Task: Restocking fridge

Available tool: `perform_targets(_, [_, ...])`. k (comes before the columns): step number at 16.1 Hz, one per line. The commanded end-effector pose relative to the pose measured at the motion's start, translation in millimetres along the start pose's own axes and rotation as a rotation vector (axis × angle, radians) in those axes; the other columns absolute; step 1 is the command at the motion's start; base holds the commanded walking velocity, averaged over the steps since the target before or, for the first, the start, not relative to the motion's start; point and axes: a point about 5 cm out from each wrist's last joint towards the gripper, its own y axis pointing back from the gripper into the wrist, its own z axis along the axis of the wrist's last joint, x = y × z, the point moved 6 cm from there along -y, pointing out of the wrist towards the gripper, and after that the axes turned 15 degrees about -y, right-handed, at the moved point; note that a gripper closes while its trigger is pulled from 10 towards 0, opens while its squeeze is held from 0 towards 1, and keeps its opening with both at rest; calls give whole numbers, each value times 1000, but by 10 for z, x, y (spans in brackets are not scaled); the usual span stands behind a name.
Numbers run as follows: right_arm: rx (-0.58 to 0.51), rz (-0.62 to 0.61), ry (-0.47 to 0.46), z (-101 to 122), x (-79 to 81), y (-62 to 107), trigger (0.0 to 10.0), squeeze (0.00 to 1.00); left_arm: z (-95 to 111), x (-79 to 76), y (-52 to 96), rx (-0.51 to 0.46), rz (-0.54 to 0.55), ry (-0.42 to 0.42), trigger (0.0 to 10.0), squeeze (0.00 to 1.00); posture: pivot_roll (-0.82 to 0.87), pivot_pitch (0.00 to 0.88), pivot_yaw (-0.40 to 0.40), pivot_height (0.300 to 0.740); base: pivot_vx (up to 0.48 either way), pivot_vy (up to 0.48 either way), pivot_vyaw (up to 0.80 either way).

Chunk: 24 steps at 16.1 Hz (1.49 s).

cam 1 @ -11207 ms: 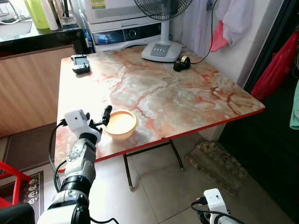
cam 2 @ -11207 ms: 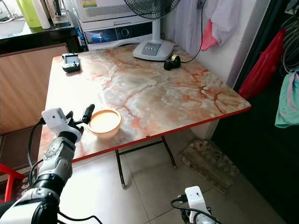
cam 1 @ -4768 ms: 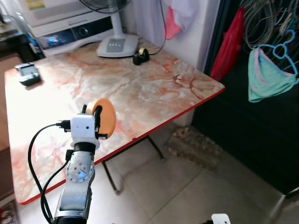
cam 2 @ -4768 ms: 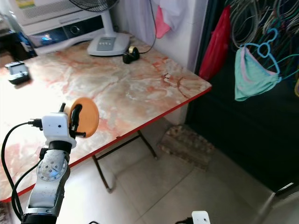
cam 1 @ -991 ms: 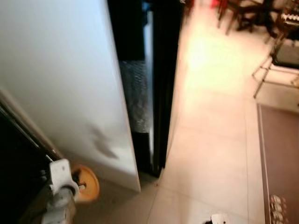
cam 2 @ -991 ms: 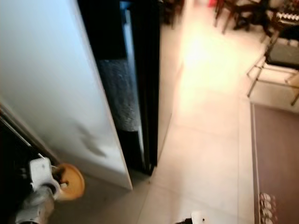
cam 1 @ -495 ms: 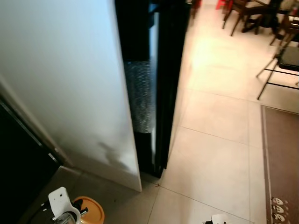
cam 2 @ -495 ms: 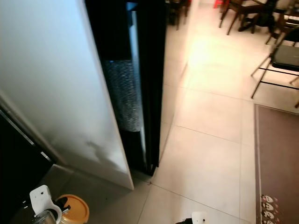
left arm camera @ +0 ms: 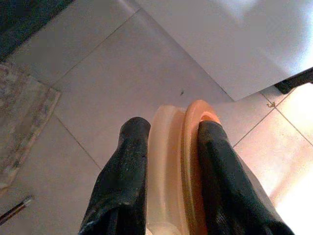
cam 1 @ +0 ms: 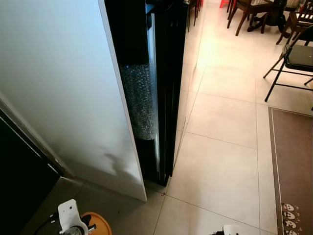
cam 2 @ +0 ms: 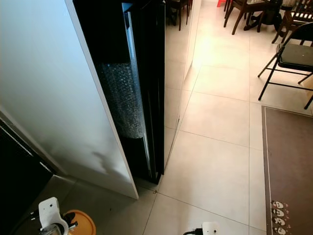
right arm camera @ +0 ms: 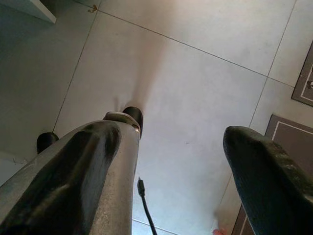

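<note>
Left eye view: the white wall panel fills the upper left, its edge ending at bare floor tiles. The orange bowl sits bottom left.

Left wrist view: the left tool clamps the bowl's rim.

Right wrist view: the right tool hangs spread wide above the tiles.

You have a pale tiled floor ahead, bright toward 12 o'clock. At 10 o'clock a white wall stands, and at its edge you see a sheet of bubble wrap, upright. At 3 o'clock a brown rug lies, with a row of small figures on its near end. At 1 o'clock a black folding chair stands, and beyond it some wooden chairs. A thin black cable lies on the tiles
</note>
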Motion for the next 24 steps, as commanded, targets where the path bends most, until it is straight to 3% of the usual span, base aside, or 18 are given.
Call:
perform_targets(1, [39,-9,-13,-146,-16,25,10000,0,-123,-6,19,30,0,-29,10000,0,-50,55,60,740,0,0,0])
perform_targets(17, [24,-18,-31,-121,-22,23,10000,0,-129,-45,20,30,-6,-33,10000,0,-57,73,58,740,0,0,0])
perform_targets(24, [24,-19,-35,-125,-18,24,10000,0,-113,-6,17,28,7,-39,10000,0,-59,82,58,740,268,0,0])
